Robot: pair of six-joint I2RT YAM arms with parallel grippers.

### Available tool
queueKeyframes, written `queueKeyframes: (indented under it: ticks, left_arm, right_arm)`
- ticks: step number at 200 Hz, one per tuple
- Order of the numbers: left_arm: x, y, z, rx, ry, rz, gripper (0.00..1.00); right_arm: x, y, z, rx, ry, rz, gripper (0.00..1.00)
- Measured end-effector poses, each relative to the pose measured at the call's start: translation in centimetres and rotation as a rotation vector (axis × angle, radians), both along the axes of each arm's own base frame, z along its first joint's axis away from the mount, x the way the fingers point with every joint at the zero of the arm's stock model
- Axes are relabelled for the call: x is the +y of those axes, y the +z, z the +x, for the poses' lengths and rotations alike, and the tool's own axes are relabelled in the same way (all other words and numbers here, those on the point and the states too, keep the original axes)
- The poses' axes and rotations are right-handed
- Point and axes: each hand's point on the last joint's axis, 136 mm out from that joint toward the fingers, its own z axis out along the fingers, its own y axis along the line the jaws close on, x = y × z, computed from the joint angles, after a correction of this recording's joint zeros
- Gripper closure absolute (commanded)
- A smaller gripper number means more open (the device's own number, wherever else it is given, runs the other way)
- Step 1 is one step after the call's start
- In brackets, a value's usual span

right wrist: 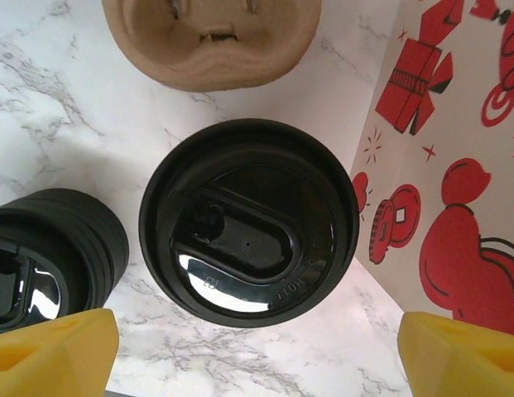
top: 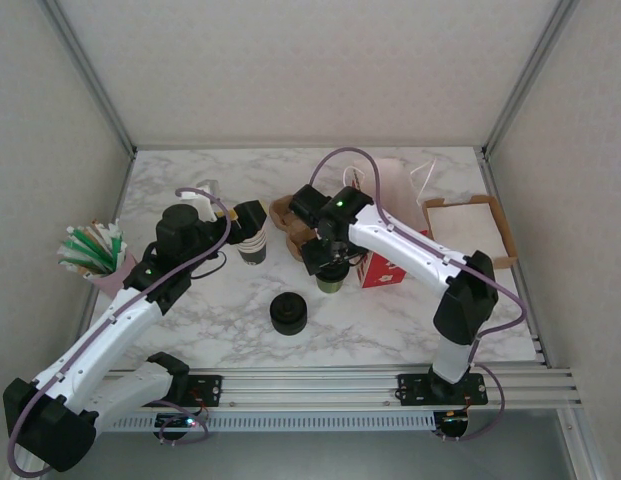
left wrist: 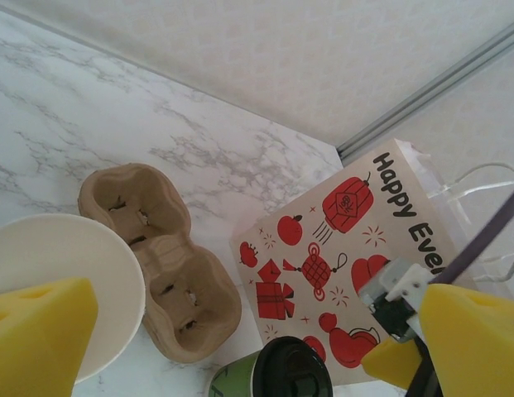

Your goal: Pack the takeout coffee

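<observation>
From above, the takeout coffee (top: pixel 328 285) stood near the middle of the table (top: pixel 200 335), mostly hidden under the right gripper (right wrist: pixel 257 364), with only a sliver of its olive side showing. The right wrist camera looked straight down on what the overhead view hid: the cup's black lid (right wrist: pixel 248 244), seated all round the rim so that the contents could not be seen. The gripper's yellow fingertips (right wrist: pixel 50 351) stood well apart on either side of the lid, with marble showing in the gaps, and held nothing. In that view the stack of lids (right wrist: pixel 50 248) sat just beside the coffee on the side toward the table's left edge. The pulp carrier (right wrist: pixel 211 41) lay toward the far edge, and the printed bag (right wrist: pixel 455 165) stood close by on the side toward the right edge.

The left wrist camera gave the carrier's full length. Its two wells showed bare pulp floors. It also caught the bag's lettering, "Happy Eve". The left gripper (left wrist: pixel 257 339) was spread wide. One yellow fingertip overlapped the cream rim of the stack of cups (left wrist: pixel 66 273), though contact could not be judged.

The overhead view alone took in all the table's edges. A pink holder (top: pixel 108 282) at the left edge was stuffed with green and white straws (top: pixel 90 245). An open cardboard box (top: pixel 505 240) at the right edge showed a white inside.
</observation>
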Motion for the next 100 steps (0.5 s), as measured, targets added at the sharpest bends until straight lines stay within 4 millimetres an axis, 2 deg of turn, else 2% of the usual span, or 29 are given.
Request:
queueKeyframes:
  ticks: [30, 100]
  left_arm:
    - [0.0, 0.0, 0.0, 0.0, -0.003, -0.001, 0.0]
    - [-0.3, 0.0, -0.2, 0.002, -0.018, -0.005, 0.0]
  right_arm:
    - [0.1, -1.1, -0.4, 0.049, 0.004, -0.025, 0.12]
    - [0.7, -1.5, 0.1, 0.098, 0.022, -0.037, 0.16]
